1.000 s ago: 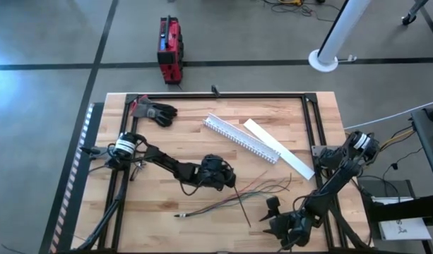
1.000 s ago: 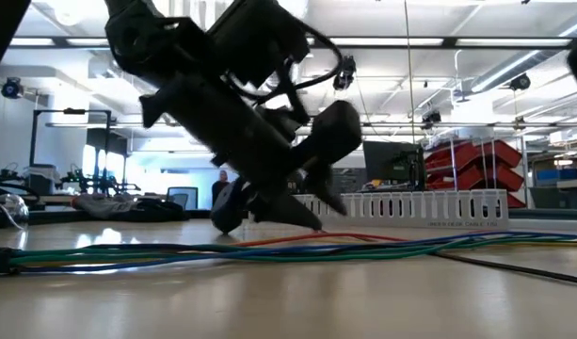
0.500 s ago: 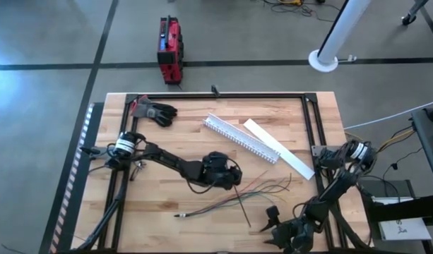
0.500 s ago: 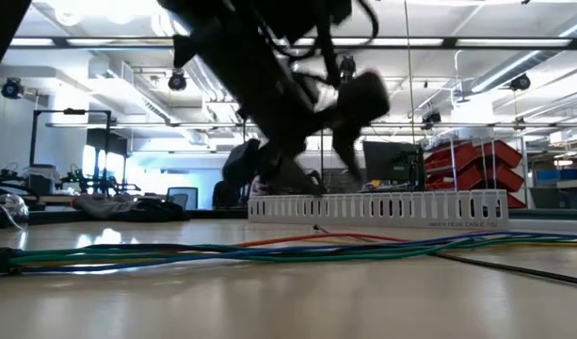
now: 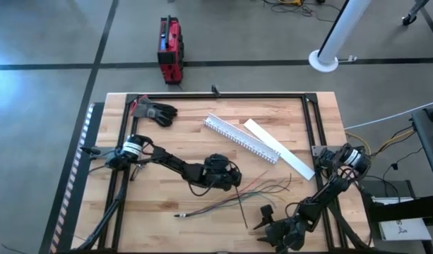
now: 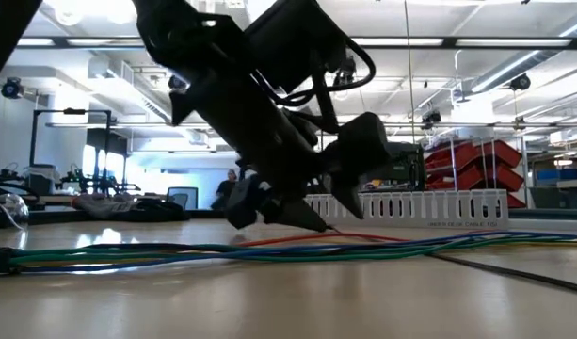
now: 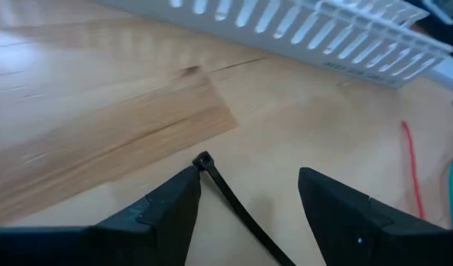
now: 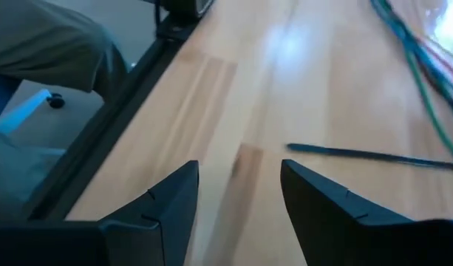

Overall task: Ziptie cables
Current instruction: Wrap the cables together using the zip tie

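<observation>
Left claw [image 5: 234, 176] lower again, cables [image 5: 234, 197] part-hidden.

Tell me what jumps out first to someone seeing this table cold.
The cables fan out loose across the wooden table, with the left gripper poised over their far side, fingers apart above a black zip tie. The right gripper sits open near the front edge. A white slotted channel lies diagonally behind.
</observation>
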Tool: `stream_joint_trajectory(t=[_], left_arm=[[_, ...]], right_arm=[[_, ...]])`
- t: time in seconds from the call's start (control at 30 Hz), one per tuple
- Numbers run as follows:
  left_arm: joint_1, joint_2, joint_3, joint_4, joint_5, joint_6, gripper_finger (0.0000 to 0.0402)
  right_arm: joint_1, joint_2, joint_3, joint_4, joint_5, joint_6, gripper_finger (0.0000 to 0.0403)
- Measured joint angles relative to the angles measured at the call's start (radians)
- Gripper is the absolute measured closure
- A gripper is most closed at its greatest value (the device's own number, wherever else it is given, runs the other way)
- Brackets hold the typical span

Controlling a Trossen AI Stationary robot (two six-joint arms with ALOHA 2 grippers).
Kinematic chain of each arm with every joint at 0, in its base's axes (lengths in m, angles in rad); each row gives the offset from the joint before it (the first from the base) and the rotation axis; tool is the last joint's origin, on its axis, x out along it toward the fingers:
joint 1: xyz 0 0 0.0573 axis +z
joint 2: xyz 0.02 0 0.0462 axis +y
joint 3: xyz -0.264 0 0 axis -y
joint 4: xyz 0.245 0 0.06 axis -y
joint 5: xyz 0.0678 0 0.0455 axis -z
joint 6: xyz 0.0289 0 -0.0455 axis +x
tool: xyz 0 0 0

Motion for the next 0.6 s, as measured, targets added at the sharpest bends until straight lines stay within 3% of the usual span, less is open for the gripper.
stream_joint_trajectory(t=[0.33,0.6], left_arm=[[0.002,0.002,-0.005,-0.001,0.024,0.077,0.02],[0.003,0.003,0.007,-0.008,0.023,0.109,0.0209]], right_arm=[[-0.082,-0.005,0.0,0.041,0.053,-0.062,0.0222],[-0.166,0.034,0.0,0.059,0.032,-0.058,0.024]])
